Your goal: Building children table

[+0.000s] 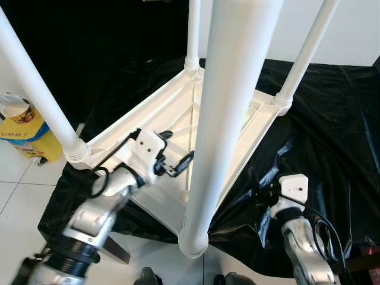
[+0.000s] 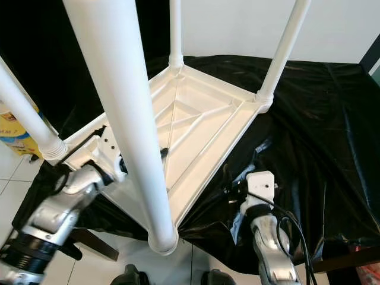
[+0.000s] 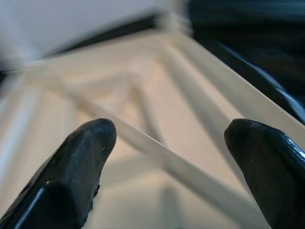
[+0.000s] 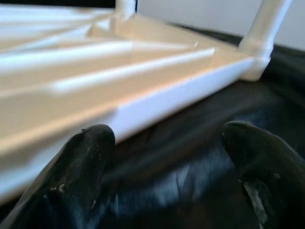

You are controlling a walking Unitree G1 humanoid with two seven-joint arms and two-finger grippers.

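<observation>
Nearest leg (image 1: pixel 219 124) rises right before the head camera; white table (image 1: pixel 172 113) lies upside down on black sheet (image 1: pixel 332 119), four legs up. Left gripper (image 1: pixel 178 166) over the ribbed underside. Left wrist: fingers (image 3: pixel 81 157) apart, empty. Right wrist: right gripper (image 4: pixel 162 181) spread, beside rim. Likely light, stiff, slick plastic; grab rim or leg base.

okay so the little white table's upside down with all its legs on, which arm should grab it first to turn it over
Probably the left. The left gripper is open over the table underside's ribs, while the right gripper is open over the black sheet beside the rim.
</observation>
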